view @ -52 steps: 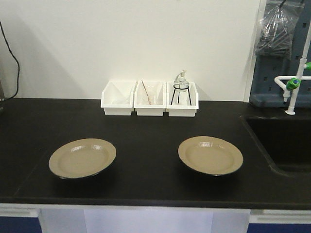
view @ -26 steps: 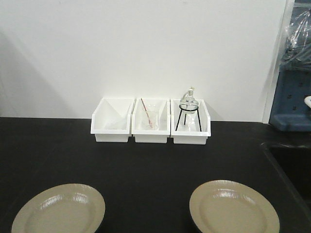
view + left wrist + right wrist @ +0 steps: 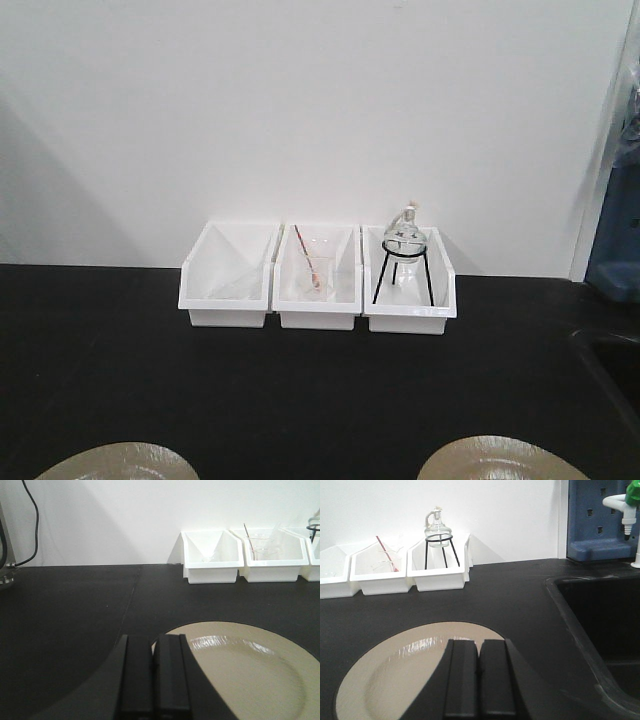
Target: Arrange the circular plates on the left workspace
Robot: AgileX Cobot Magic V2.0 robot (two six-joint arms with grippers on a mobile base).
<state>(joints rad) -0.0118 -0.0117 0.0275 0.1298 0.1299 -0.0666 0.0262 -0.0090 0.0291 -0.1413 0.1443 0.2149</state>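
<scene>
Two round tan plates lie flat on the black countertop (image 3: pixel 300 390). In the front view only their far rims show at the bottom edge: the left plate (image 3: pixel 120 462) and the right plate (image 3: pixel 505 458). In the left wrist view my left gripper (image 3: pixel 152 640) is shut and empty, hovering over the near left rim of the left plate (image 3: pixel 250 670). In the right wrist view my right gripper (image 3: pixel 479 642) is shut and empty above the right part of the right plate (image 3: pixel 395 675). Neither gripper shows in the front view.
Three white bins stand against the back wall: an almost empty one (image 3: pixel 228 282), one with a glass beaker and rod (image 3: pixel 318 280), one with a flask on a black tripod (image 3: pixel 408 280). The sink basin (image 3: pixel 600 625) lies to the right, with a blue pegboard (image 3: pixel 597 515).
The front view has moved closer to the counter and wall. The bins look larger and the two plates have slid down to the bottom edge of the view.
</scene>
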